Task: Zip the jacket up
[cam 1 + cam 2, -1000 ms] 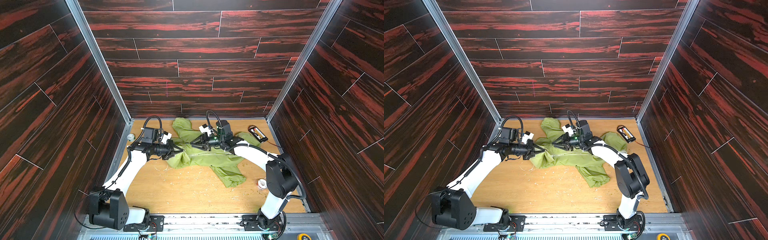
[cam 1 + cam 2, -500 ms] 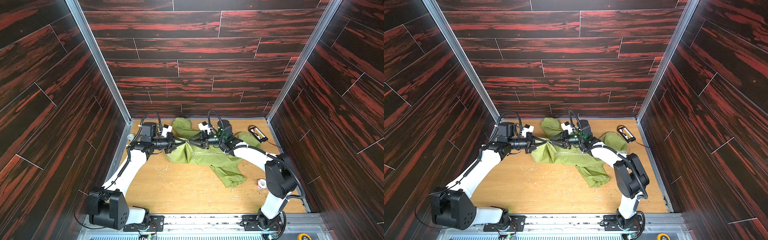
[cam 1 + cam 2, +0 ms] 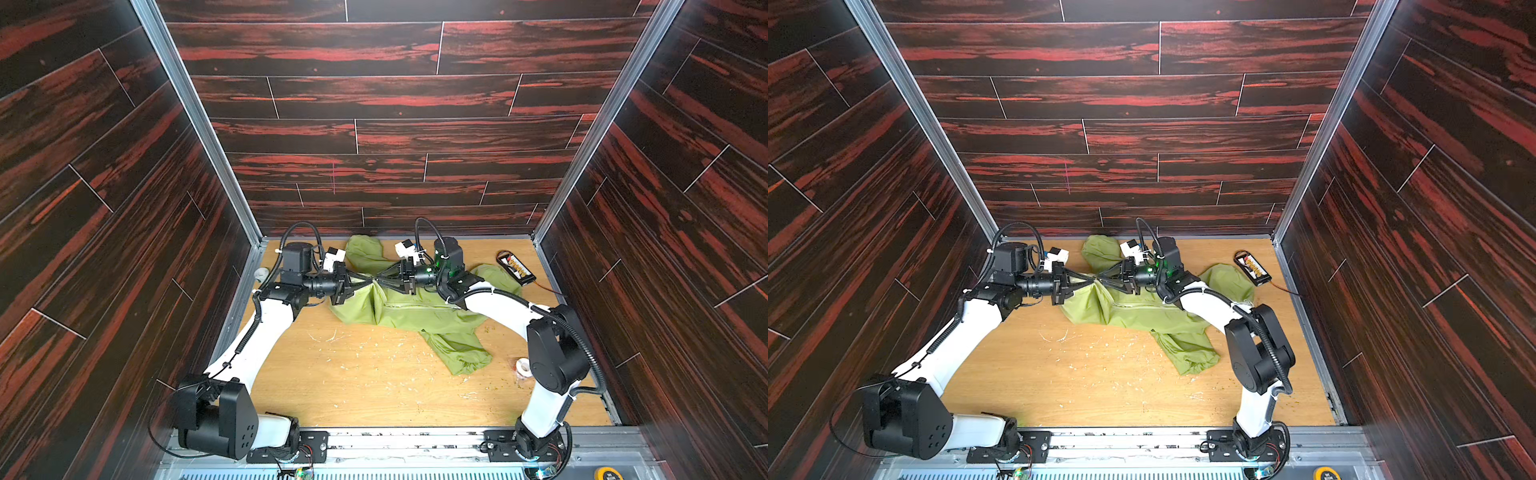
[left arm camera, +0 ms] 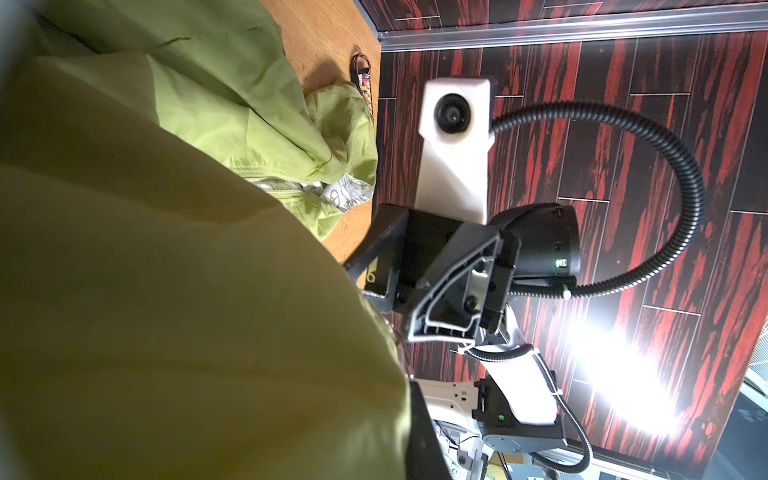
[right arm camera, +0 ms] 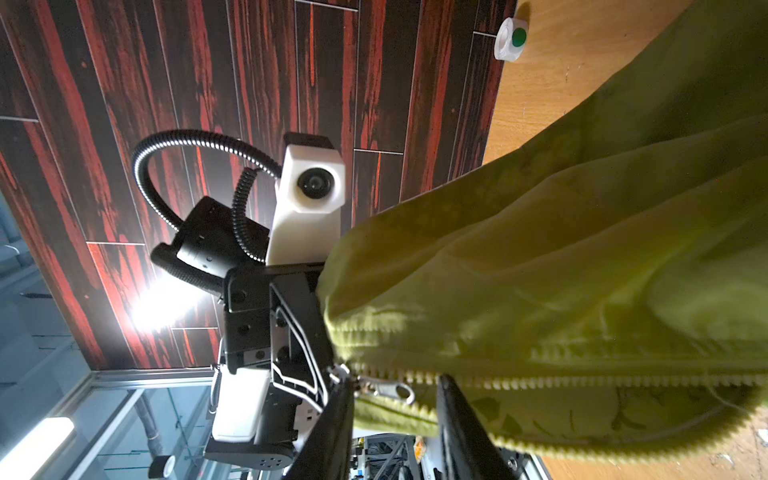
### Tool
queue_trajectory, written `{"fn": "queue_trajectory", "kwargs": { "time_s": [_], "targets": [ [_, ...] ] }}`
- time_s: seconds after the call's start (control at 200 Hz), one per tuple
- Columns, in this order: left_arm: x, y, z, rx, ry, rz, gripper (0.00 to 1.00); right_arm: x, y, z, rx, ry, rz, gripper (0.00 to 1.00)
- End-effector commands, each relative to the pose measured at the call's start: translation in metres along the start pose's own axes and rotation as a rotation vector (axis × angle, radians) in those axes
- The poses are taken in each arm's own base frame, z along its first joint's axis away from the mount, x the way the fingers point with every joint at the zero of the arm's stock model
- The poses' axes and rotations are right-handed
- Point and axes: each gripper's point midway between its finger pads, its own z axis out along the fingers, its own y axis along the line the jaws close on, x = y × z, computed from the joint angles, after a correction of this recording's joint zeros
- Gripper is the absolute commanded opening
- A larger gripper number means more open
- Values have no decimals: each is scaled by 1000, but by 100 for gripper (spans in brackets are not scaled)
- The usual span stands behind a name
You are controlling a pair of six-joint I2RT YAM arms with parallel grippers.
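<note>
- One white tape roll (image 3: 261, 274) stands at the left edge of the desk (image 3: 353, 386), well apart from the cloth
- Next comes the left claw (image 3: 365, 282), lying level and pointing toward the middle; it is pressed together on a pinch of the jacket (image 3: 415, 316) and holds that end up off the desk, while in the left wrist view green cloth drapes over its tips
- At the back middle of the desk the jacket lies sideways, its pale zipper (image 3: 415, 305) running left to right, one fold reaching the back wall and one sleeve (image 3: 461, 353) trailing toward the front right
- Facing it, the right claw (image 3: 380, 281) almost meets the left claw where the cloth tents up; in the right wrist view its fingers (image 5: 457, 415) stand a little apart on either side of the zipper slider (image 5: 388, 390), and I cannot tell whether they press on it
- White patterned lining (image 4: 340, 195) shows at the jacket's right end
- Just beyond lies a black device (image 3: 515, 266)
- A second tape roll (image 3: 523, 368) sits at the front right
</note>
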Motion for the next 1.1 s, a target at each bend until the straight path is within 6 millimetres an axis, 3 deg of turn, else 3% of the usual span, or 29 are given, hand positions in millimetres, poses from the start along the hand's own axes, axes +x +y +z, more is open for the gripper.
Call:
{"fn": "queue_trajectory", "kwargs": {
  "time_s": [0.0, 0.471, 1.092],
  "targets": [
    [5, -10, -1, 37, 24, 33, 0, -4, -4, 10, -21, 17, 10, 37],
    [6, -8, -1, 35, 25, 25, 0, -4, 4, 13, -77, 22, 29, 38],
    [5, -3, 0, 27, 18, 18, 0, 5, 11, 0, -75, 3, 21, 30]
  ]
}}
